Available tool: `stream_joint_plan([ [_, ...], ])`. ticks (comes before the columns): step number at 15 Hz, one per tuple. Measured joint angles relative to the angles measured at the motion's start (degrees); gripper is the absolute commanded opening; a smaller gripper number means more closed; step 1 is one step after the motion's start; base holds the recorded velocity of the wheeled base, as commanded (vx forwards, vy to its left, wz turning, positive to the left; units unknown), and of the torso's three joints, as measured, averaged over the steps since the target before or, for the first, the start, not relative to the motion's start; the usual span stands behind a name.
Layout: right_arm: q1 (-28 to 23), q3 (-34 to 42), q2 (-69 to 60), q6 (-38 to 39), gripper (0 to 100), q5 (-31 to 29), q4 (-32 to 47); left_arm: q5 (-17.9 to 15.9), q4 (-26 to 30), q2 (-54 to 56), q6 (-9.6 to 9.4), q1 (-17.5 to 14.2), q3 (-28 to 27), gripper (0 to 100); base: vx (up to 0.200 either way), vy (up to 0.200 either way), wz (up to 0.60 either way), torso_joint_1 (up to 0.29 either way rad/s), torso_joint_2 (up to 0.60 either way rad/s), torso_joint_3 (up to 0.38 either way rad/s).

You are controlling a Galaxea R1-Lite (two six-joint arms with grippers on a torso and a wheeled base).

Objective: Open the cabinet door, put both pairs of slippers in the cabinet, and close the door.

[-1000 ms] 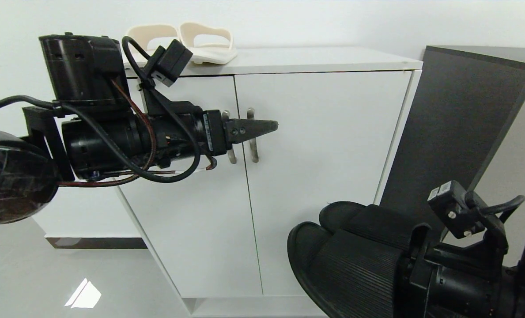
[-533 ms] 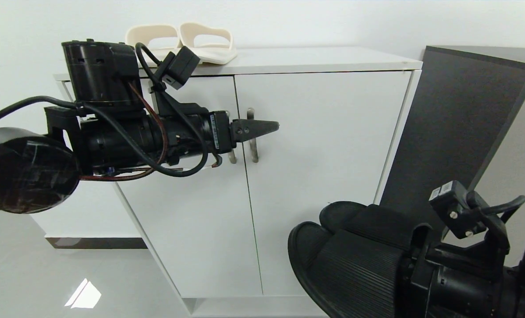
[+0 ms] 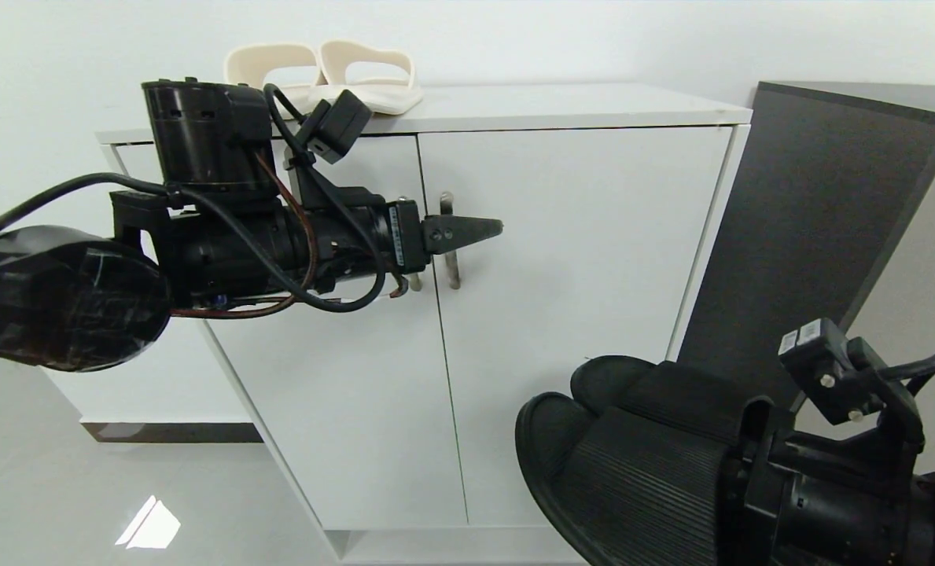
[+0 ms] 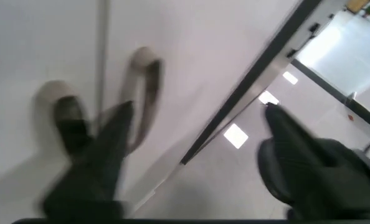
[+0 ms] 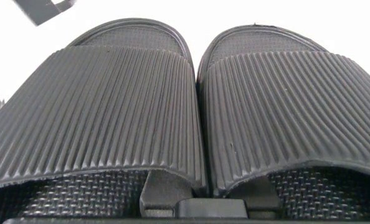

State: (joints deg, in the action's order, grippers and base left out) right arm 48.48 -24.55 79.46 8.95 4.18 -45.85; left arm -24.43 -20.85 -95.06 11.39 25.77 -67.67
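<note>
The left claw [image 3: 479, 229] hangs level in front of the cabinet doors, its tip crossing the right door's handle [image 3: 451, 271]. It is open. The right claw [image 5: 213, 200] is clenched on the black slippers [image 3: 632, 460], held low and in front of the right door [image 3: 585, 299]. The cream slippers [image 3: 333, 75] lie on the cabinet top [image 3: 593, 102].

Both doors are shut, so the first step, opening the cabinet, seems to be in hand. The next move likely calls for a firm hold on one handle, then a pull along the door's swing.

The head view places both pairs of slippers and the closed seam. The left wrist view, blurred, brings the two handles [image 4: 144, 87] close on either side of that seam. The right wrist view shows the grip reaching in under the ribbed straps [image 5: 110, 112].
</note>
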Motion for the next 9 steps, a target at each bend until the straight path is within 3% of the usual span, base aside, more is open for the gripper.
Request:
stream_joint_plan([
  [6,0.0,2.36,-2.5,-0.59,0,7.08,0.04,0.12,0.33,1.24,0.05,1.76,1.63,0,0.0,0.0,0.0,0.0,0.0,0.0],
  [9,0.0,3.47,-3.22,-1.8,0,8.92,0.01,-0.3,-0.04,6.56,0.21,2.69,7.4,0,0.0,0.0,0.0,0.0,0.0,0.0],
])
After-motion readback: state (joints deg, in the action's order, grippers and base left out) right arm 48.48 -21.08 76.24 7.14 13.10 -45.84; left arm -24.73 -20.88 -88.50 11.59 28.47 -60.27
